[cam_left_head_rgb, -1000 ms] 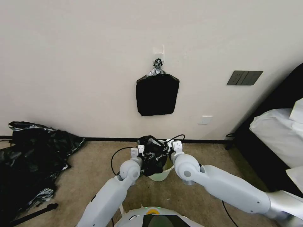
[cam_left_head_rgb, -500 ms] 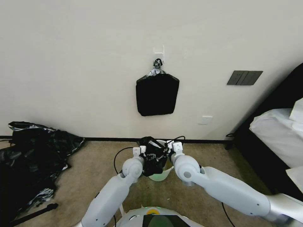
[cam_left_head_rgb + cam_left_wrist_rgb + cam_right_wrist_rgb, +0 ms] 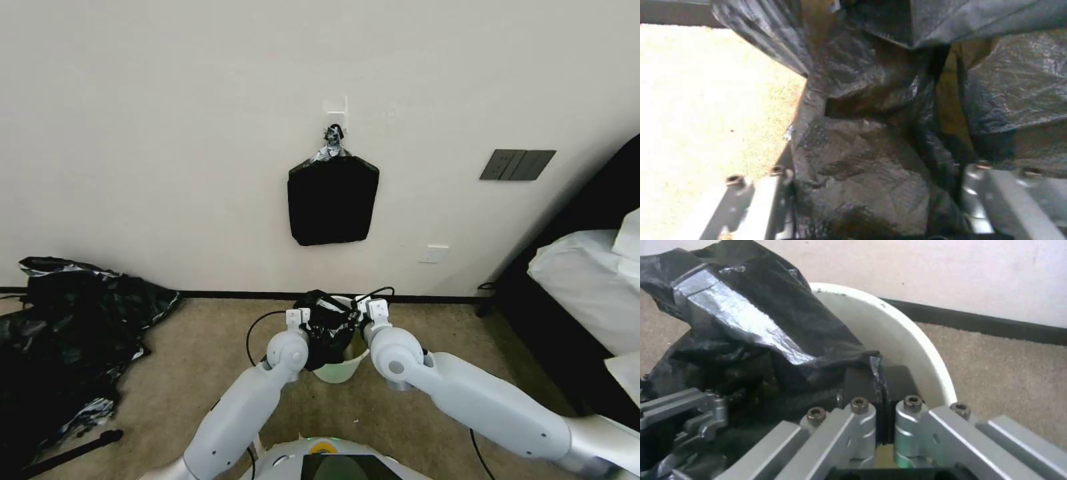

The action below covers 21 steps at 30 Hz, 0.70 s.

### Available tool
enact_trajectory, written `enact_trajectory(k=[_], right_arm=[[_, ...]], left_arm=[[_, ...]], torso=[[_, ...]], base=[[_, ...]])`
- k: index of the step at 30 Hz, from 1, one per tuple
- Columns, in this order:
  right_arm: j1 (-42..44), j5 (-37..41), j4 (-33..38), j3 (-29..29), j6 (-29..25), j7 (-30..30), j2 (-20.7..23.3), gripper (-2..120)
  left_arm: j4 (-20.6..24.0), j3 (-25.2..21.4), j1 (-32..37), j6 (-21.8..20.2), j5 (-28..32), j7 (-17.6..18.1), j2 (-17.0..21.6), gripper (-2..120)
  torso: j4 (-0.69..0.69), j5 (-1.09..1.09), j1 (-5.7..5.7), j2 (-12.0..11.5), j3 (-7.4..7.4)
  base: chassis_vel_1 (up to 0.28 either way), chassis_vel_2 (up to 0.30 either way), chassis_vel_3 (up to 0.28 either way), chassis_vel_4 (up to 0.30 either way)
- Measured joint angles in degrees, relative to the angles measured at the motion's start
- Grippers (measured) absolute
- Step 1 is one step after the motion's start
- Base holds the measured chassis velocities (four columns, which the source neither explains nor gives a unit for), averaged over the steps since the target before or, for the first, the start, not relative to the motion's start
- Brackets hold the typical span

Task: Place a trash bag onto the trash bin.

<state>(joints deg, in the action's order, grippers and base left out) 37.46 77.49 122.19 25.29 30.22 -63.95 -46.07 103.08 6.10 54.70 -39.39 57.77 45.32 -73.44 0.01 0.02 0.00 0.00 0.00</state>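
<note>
The right gripper (image 3: 880, 386) has its fingers pinched together on an edge of the black trash bag (image 3: 751, 340), beside the cream trash bin (image 3: 889, 333) rim. The left gripper (image 3: 871, 176) has its fingers half open around bag plastic. The bag drapes over the bin (image 3: 343, 367) on the carpet floor (image 3: 187, 360), near the wall.

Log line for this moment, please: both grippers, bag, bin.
left gripper: open around bag | right gripper: shut on bag edge | trash bag: bunched over bin mouth, not spread | trash bin: upright on carpet by wall
</note>
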Motion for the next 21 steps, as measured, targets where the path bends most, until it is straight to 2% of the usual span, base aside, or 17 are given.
enact_trajectory(k=[1, 4, 6, 9, 10, 13, 19, 21], right_arm=[[0.0, 0.0, 0.0, 0.0, 0.0, 0.0, 0.0, 0], [0.66, -0.15, -0.06, -0.61, 0.04, 0.32, 0.16, 0], [0.86, -0.23, -0.06, -0.74, 0.04, 0.43, 0.2, 0], [1.45, -0.45, 0.19, -1.3, 0.03, 0.73, 0.22, 0], [1.45, -0.45, 0.19, -1.3, 0.03, 0.73, 0.22, 0], [2.64, -0.81, 0.99, -2.34, 0.01, 1.15, 0.63, 0], [5.19, -2.51, 3.4, -4.74, -0.21, 2.07, 1.93, 0], [6.66, -3.61, 4.92, -6.05, -0.6, 2.27, 2.56, 0]], left_arm=[[0.0, 0.0, 0.0, 0.0, 0.0, 0.0, 0.0, 48], [-0.11, 0.23, -0.16, 0.0, 0.44, 0.51, -0.04, 34], [-0.08, 0.36, -0.17, 0.0, 0.56, 0.7, -0.02, 30], [-0.07, 0.65, -0.23, 0.14, 0.76, 1.72, 0.01, 16], [-0.07, 0.65, -0.23, 0.14, 0.76, 1.72, 0.01, 16], [0.07, 1.02, -0.22, 1.4, 1.09, 2.57, 0.06, 3], [1.23, 0.69, 0.46, 5.31, 0.81, 2.48, 0.5, 1], [2.8, -0.27, 1.51, 7.74, -0.45, 1.92, 0.88, 1]], torso=[[0.0, 0.0, 0.0, 0.0, 0.0], [-0.01, -0.01, 0.0, 0.0, 0.0], [-0.02, -0.02, 0.0, 0.0, 0.0], [-0.01, -0.02, 0.0, 0.0, 0.0], [-0.01, -0.02, 0.0, 0.0, 0.0], [-0.01, -0.02, 0.0, 0.0, 0.0], [-0.03, -0.03, 0.0, 0.0, 0.01], [-0.02, -0.01, 0.0, 0.0, 0.01]], base=[[0.0, 0.0, 0.0, 0.0], [0.0, 0.0, 0.0, 0.0], [0.0, 0.0, 0.0, 0.0], [0.0, 0.0, 0.0, 0.0], [0.0, 0.0, 0.0, 0.0], [0.0, 0.0, 0.0, 0.0], [0.0, 0.0, 0.0, 0.0], [0.0, 0.0, 0.0, 0.0]])
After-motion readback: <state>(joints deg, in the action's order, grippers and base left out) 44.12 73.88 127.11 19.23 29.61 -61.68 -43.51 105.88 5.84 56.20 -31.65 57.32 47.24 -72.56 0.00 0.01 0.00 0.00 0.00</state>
